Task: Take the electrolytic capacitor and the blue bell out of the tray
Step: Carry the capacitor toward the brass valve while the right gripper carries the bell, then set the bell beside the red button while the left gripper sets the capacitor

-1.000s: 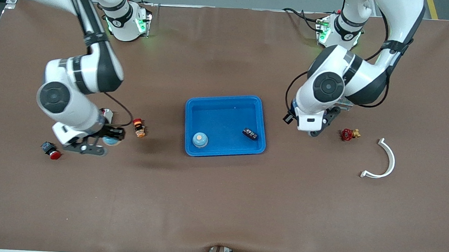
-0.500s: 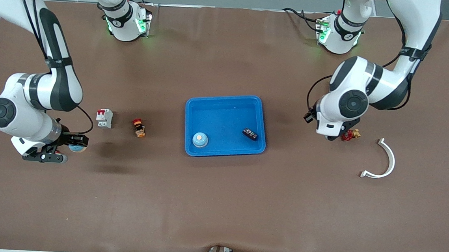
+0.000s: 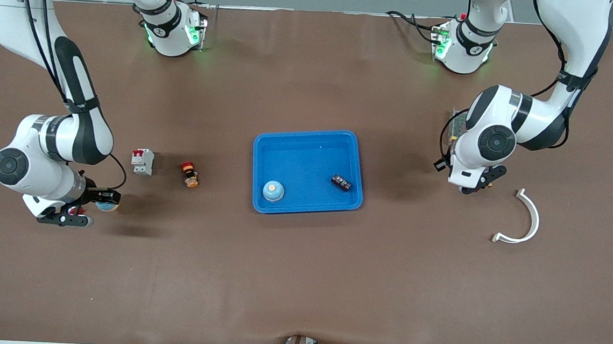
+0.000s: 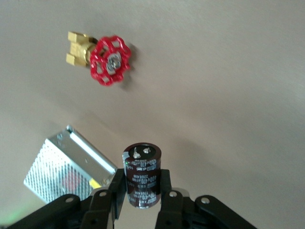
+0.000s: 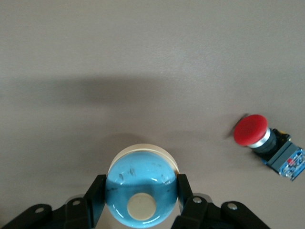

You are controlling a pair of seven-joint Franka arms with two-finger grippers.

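Right gripper (image 5: 141, 202) clamped on blue bell (image 5: 141, 193), low over tabletop (image 3: 299, 279) at right arm's end; red pushbutton (image 5: 267, 142) beneath, mostly hidden in front view. Left gripper (image 4: 143, 200) clamped on dark capacitor (image 4: 142, 175) above red valve (image 4: 106, 58). Second bell (image 3: 273, 190), capacitor (image 3: 341, 183) in blue tray (image 3: 309, 140).

A blue tray (image 3: 309, 135) sits on the brown counter (image 3: 299, 279); a light-blue bell (image 5: 141, 188), a dark-brown capacitor (image 4: 142, 175); a red-handled brass valve (image 4: 102, 56); a white curved bracket (image 3: 524, 219).
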